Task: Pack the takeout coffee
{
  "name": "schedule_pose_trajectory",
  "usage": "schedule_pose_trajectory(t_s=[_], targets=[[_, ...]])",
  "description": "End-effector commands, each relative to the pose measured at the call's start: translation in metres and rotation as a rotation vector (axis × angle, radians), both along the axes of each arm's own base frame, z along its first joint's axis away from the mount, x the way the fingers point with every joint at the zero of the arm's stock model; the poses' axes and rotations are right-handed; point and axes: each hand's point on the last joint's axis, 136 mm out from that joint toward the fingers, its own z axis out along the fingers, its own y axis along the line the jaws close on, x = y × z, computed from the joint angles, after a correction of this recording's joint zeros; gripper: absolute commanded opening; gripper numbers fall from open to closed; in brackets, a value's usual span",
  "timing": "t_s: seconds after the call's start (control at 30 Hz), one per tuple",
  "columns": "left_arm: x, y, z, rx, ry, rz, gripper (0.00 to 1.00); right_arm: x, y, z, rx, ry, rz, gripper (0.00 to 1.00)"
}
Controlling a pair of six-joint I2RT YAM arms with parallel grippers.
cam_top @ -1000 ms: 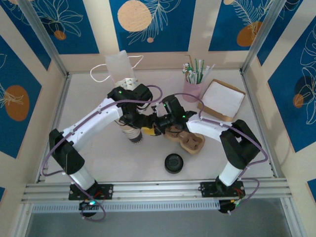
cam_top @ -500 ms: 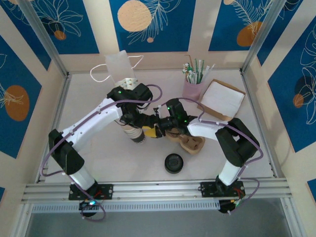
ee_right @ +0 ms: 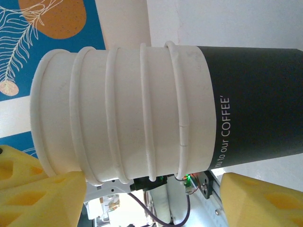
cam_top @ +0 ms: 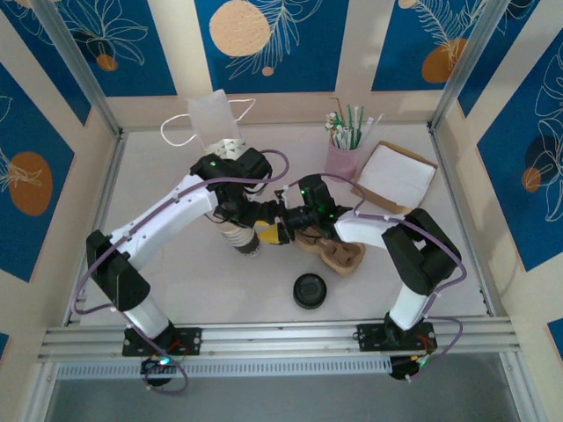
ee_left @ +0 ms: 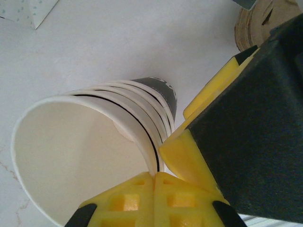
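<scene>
Left gripper [cam_top: 240,217] pinching the takeout coffee [cam_top: 239,239] by its rim, right gripper [cam_top: 271,231] spread beside it, mid-frame on the table [cam_top: 176,272].

From the top camera I see the cup standing left of centre. There is bare table to its left and lower left, while its right side is crowded by the right gripper and, just past that, the cardboard carrier [cam_top: 341,255]. The black lid [cam_top: 310,290] lies apart toward the bottom. On the left wrist camera my yellow fingers [ee_left: 128,203] meet at the bottom edge, closed on the rim. The cup shows as nested white cups with a dark band, and the other arm's finger fills the right side; I cannot tell whether it touches. On the right wrist camera the fingers [ee_right: 42,198] sit wide apart in the lower corners, gripping nothing, and the cup lies across the frame just ahead.
</scene>
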Motion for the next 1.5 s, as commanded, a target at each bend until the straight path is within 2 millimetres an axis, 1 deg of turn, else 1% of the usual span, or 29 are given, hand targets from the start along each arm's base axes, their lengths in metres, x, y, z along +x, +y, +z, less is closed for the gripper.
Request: schedule_pose_trajectory(t_s=[0.0,0.17,0.47,0.63,0.73,0.93,1.03,1.13,1.17,1.33,1.47], targets=[[-0.004,-0.007,0.021,-0.066,-0.026,0.002,0.0,-0.001,0.002,-0.004,0.018,0.024,0.02,0.78],[-0.005,-0.007,0.024,-0.077,-0.03,0.002,0.0,0.002,0.002,-0.007,0.055,0.04,0.009,0.81],[-0.006,-0.004,0.028,-0.083,-0.038,0.006,0.0,0.006,0.001,-0.009,0.073,0.048,0.0,0.82],[-0.005,-0.003,0.031,-0.083,-0.042,0.007,0.0,0.004,-0.001,-0.012,0.061,0.055,-0.001,0.82],[-0.005,-0.002,0.038,-0.08,-0.052,0.007,0.0,0.0,-0.004,-0.011,0.05,0.045,0.0,0.83],[-0.004,0.006,0.067,-0.069,-0.103,-0.003,0.0,-0.007,-0.016,0.005,-0.001,-0.016,-0.012,0.87],[-0.004,0.012,0.084,-0.07,-0.135,-0.003,0.0,-0.01,-0.023,0.018,-0.018,-0.055,-0.017,0.9],[-0.008,0.016,0.101,-0.091,-0.163,-0.004,0.0,-0.013,-0.03,0.028,-0.034,-0.082,-0.023,0.95],[-0.009,0.016,0.108,-0.108,-0.173,-0.006,0.0,-0.015,-0.033,0.031,-0.039,-0.09,-0.027,0.99],[-0.026,0.015,0.138,-0.201,-0.189,-0.026,0.0,-0.019,-0.051,0.042,-0.083,-0.139,-0.06,0.99],[-0.049,0.006,0.154,-0.313,-0.158,-0.069,0.0,-0.021,-0.072,0.047,-0.148,-0.178,-0.109,0.99]])
